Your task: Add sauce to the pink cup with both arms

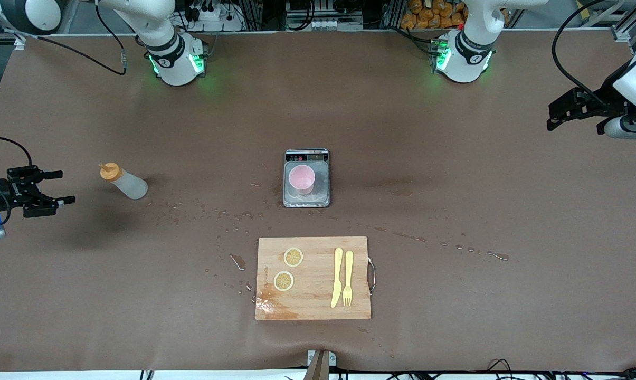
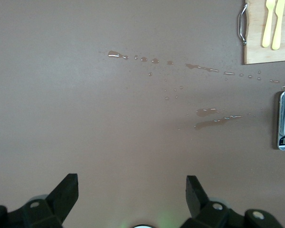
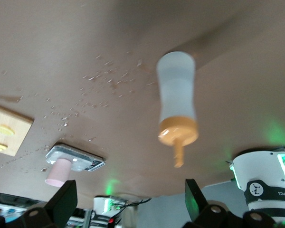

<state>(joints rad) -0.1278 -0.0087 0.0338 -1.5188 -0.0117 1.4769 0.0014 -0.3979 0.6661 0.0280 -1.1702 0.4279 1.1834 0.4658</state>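
Overhead: lemon slices (image 1: 293, 257) beside cutlery (image 1: 342, 277).

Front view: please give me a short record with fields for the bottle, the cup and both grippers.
sauce bottle: stands on the table toward the right arm's end, free
pink cup: upright on the scale
right gripper: open, empty, beside the bottle
left gripper: open, empty, waits at the left arm's end
cutting board: nearer the camera than the scale
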